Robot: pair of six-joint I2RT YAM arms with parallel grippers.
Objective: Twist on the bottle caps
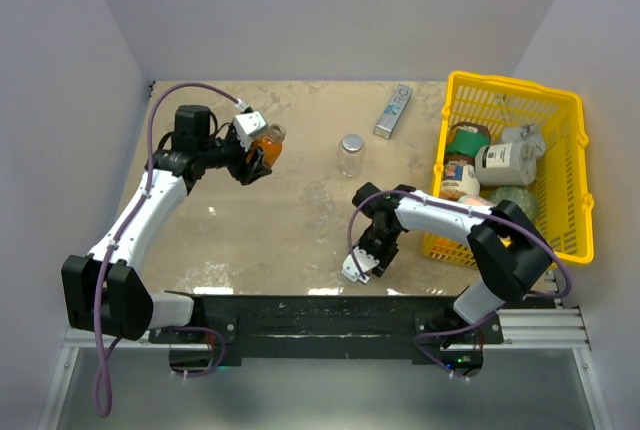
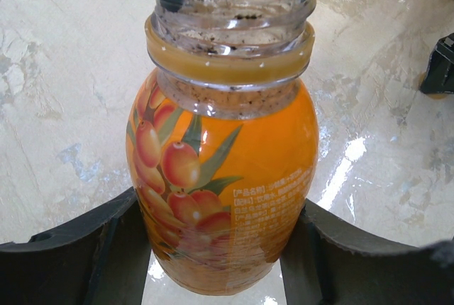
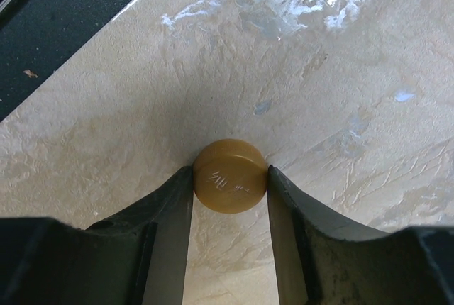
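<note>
Grip on the orange bottle (image 2: 227, 177) comes from the left jaws, clamped around its lower body at the far left of the surface (image 1: 290, 230). That leaves the open threaded neck free to take a lid. The right jaws, near the front edge, pinch the brownish-orange cap (image 3: 230, 176) from both sides as it lies flat, likely so it can be lifted across. The clear bottle (image 1: 351, 155) stands alone mid-surface. It is capped with a silver lid.
</note>
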